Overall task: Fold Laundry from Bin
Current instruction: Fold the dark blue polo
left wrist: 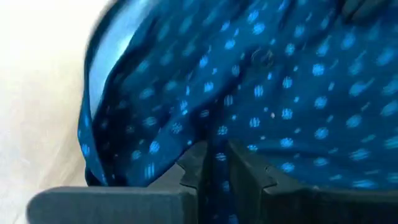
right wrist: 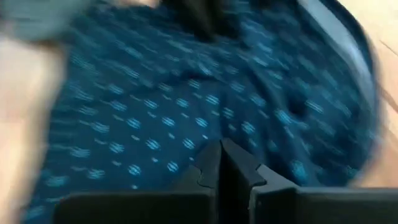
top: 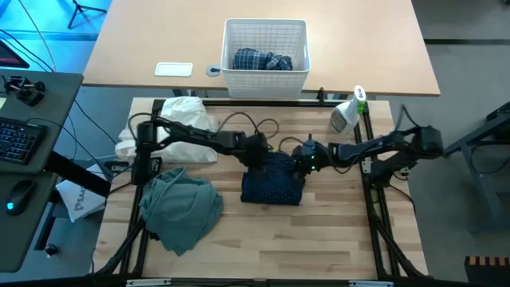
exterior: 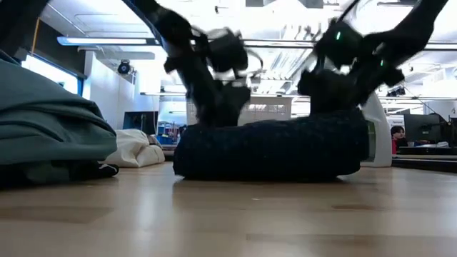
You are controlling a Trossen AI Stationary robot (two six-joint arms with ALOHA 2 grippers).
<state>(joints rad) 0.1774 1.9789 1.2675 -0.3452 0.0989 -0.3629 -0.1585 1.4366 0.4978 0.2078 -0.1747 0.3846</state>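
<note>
Over the far edge of the navy dotted trousers [top: 272,179] both grippers met. Left gripper [left wrist: 214,163] showed a narrow slot between its fingers, dotted cloth seen in the gap; whether it truly pinched the fabric could not be told. Right gripper [right wrist: 221,163] was clenched, fingers together, pressed against the same cloth. Trousers lay folded beneath both jaws, long axis running left to right across the table. Fingertips were lost in motion blur in the low view. Behind the jaws stood the bin [top: 266,74], plaid shirt [top: 261,60] inside.
</note>
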